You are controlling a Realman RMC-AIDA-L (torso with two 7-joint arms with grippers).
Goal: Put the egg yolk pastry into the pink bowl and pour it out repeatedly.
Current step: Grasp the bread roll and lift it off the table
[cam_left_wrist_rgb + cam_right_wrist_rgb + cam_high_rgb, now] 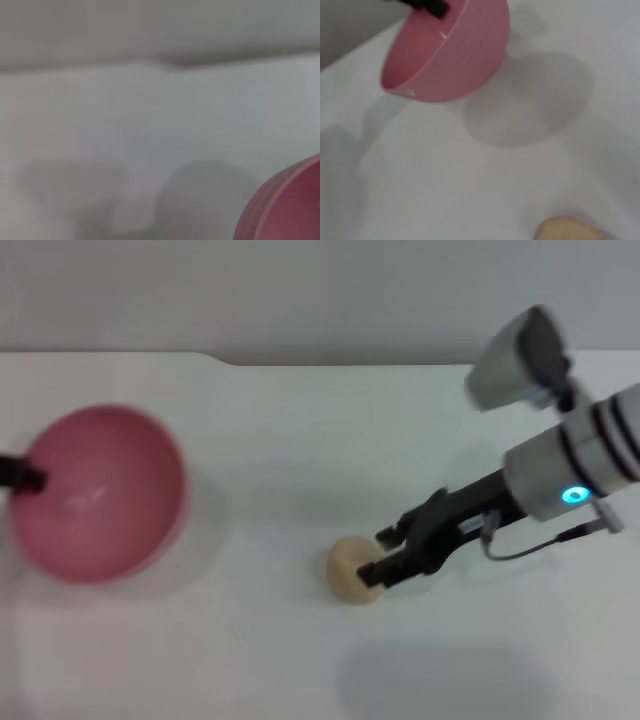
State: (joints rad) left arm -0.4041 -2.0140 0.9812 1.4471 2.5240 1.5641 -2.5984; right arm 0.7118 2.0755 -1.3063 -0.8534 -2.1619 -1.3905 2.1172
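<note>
White table [300, 440] under me: my right gripper [383, 558] reaches for the egg yolk pastry [349, 569], my left gripper [22, 476] clamps the lifted, tilted pink bowl [100, 495] by its rim.

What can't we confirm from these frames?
- Left tool: cut off by the head view's edge at the pink bowl rim; its grip can't be judged.
- Right tool: at the egg yolk pastry, contact unclear in blur.
- Right wrist view: pastry cropped at the edge.
</note>
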